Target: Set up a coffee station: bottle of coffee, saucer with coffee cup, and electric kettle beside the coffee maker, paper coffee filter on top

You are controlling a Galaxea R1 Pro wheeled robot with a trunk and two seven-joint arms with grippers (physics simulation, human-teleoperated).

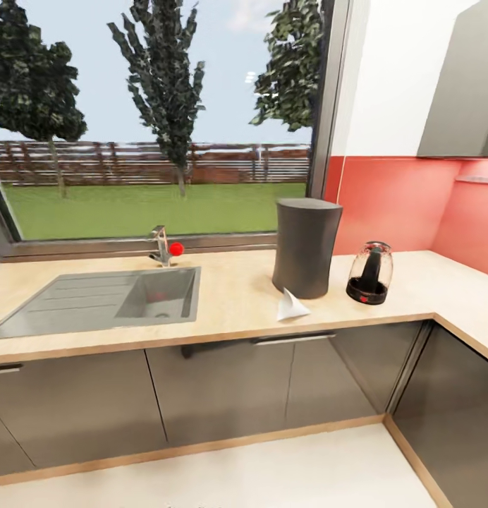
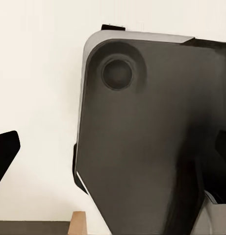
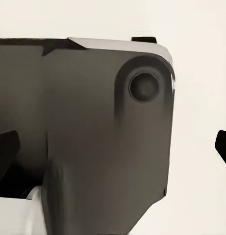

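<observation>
Dark coffee maker behind paper filter & left of kettle.

Left wrist camera: a big dark grey robot body panel in front of a pale floor.

The panel has a rounded corner with a light rim and a round recessed socket near that corner. A black tip of a finger of the left pincer shows at one edge, apart from the panel. Beside the panel, at the picture border, stands a small tan wooden strip with a dark band next to it.
</observation>
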